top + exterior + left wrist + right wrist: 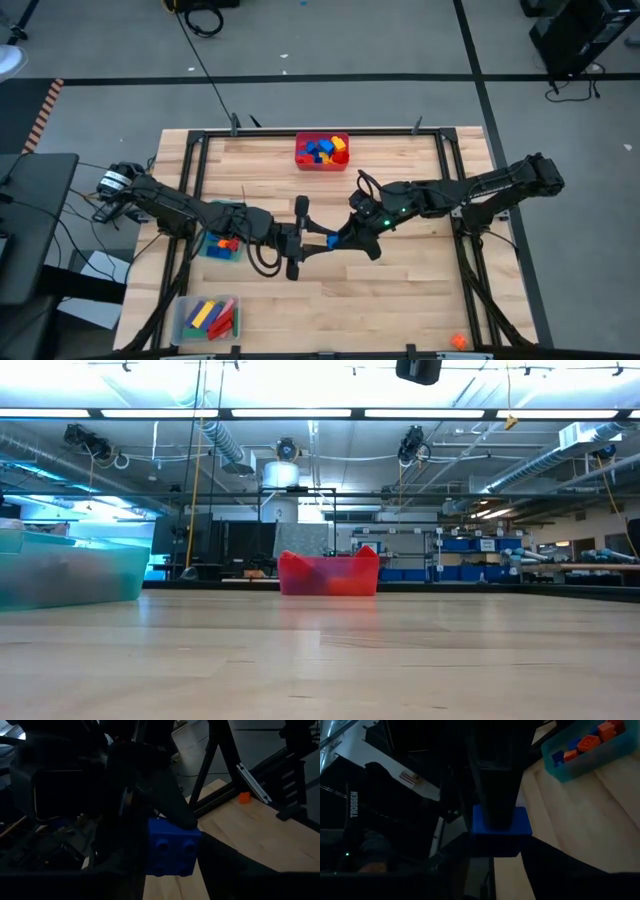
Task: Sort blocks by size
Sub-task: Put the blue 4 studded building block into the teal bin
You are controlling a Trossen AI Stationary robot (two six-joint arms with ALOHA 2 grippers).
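Both grippers are meeting mid-table over a blue block (170, 847); the right gripper (338, 240) is pinching its top; whether the left gripper (300, 243) is gripping is unclear; rigid, light, slick plastic, best held across flat sides.

A blue block (171, 847) sits between dark grippers; the red bin (322, 152) holds blue, red and yellow blocks over a pale wooden table (420, 290).

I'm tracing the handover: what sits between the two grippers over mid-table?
A blue block, between the left gripper and right gripper, shown in the high view and both wrist views.
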